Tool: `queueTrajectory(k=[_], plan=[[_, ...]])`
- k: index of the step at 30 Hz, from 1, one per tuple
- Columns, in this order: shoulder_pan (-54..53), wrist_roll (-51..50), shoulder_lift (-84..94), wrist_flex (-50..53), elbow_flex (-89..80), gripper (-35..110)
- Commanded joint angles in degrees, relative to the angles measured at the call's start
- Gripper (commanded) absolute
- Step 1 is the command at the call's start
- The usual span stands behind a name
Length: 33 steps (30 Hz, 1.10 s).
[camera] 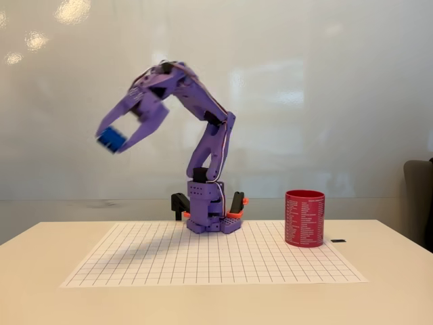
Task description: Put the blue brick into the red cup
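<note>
One purple plastic arm (pixel 206 145), angular and matte, rises from its base at the frame's centre and bends toward the upper left. There its gripper (pixel 116 143) has its jaws closed on the one blue brick (pixel 111 139), a small boxy block held high in the air, slightly blurred. One red cup (pixel 304 218), a straight-sided cylinder covered in rows of tiny white print, stands right of centre on a white gridded mat (pixel 203 261) spread over the smooth pale table (pixel 40 284); its inside cannot be seen.

Small bright-blue brick (pixel 111 139), motion-blurred, pinched high in the air at the fixed view's left; red straight-sided cup (pixel 304 218) with rows of white print, upright and open-topped on the surface at right, well apart.
</note>
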<state>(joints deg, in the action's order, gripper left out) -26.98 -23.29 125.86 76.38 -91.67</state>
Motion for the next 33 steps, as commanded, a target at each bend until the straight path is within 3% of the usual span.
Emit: queueTrajectory(k=[1, 16, 22, 33], plan=[[14.77, 0.0, 8.96, 2.9, 3.96, 0], [76.73, -0.97, 17.67, 5.98, -9.67, 0], [89.47, -2.37, 17.31, 0.88, -18.19, 0], [102.48, -2.81, 7.38, -0.35, -23.99, 0]])
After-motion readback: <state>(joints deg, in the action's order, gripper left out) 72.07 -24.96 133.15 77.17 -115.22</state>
